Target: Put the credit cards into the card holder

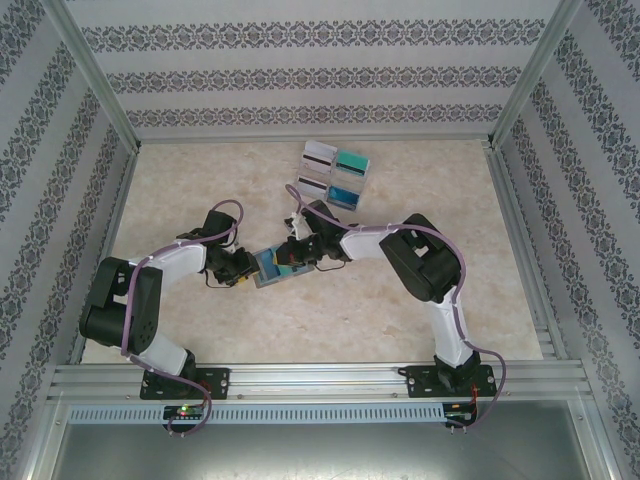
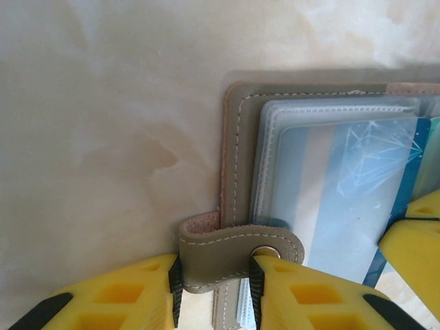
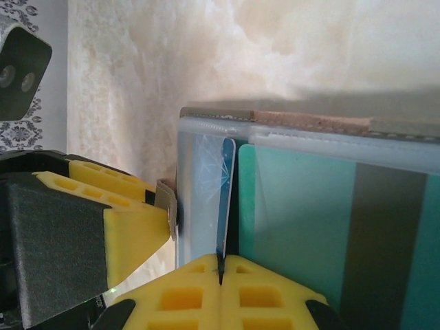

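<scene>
The card holder (image 1: 268, 268) lies open on the table between the two arms, with a grey-brown cover (image 2: 237, 158) and clear sleeves. My left gripper (image 2: 214, 278) is part open around its snap strap (image 2: 227, 251), one pad on each side of the strap. My right gripper (image 3: 221, 271) is shut on a blue credit card (image 3: 225, 199), held by its edge with the rest of it inside the holder's left sleeve. The same blue card (image 2: 357, 185) shows through a clear sleeve. A teal card (image 3: 302, 220) with a dark stripe sits in the sleeve to the right. From above, the left gripper (image 1: 243, 272) and right gripper (image 1: 290, 255) meet at the holder.
A four-part rack (image 1: 335, 172) with white-grey and teal cards stands behind the holder, just past the right arm's wrist. Metal frame rails and patterned walls close in the marbled table (image 1: 200, 180) on all sides.
</scene>
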You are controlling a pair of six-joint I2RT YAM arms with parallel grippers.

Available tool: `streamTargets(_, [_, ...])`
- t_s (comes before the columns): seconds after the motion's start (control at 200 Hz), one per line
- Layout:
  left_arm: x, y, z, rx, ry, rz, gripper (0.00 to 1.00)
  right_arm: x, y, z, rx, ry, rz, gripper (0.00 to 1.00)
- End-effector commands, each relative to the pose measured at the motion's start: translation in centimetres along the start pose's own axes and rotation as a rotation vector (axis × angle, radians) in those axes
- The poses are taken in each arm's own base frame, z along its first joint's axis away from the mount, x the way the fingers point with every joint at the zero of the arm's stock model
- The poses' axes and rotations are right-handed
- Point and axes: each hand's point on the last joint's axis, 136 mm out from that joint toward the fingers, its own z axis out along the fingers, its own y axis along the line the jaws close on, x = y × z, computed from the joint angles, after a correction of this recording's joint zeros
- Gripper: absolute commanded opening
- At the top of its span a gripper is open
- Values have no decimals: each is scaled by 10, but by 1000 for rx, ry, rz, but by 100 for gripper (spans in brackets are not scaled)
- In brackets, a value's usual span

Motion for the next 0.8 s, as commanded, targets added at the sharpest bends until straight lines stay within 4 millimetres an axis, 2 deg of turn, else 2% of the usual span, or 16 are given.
streamTargets(0.0, [1, -16, 13, 53, 18, 32, 34, 18, 3, 13, 3, 69, -32, 0])
streamTargets(0.075, [1, -18, 11, 56, 16, 35, 34, 16, 9, 6, 0, 56, -44, 4])
streamTargets(0.23, [-4, -18, 1, 30, -8, 56, 35, 6, 20, -21, 31, 21, -86, 31])
streamTargets(0.33, [-7, -18, -4, 12, -17, 70, 36, -2, 24, -42, 87, 0, -133, 39])
streamTargets(0.485, [-8, -16, -4, 6, -16, 69, 35, -12, 9, -61, 123, -25, -128, 42])
streamTargets(0.674, [-9, -12, -11, -11, -32, 70, 36, -15, -4, -80, 182, -37, -139, 44])
streamTargets(0.794, [-11, -6, -15, -47, -37, 76, 35, -17, -33, -102, 252, -68, -62, 45])
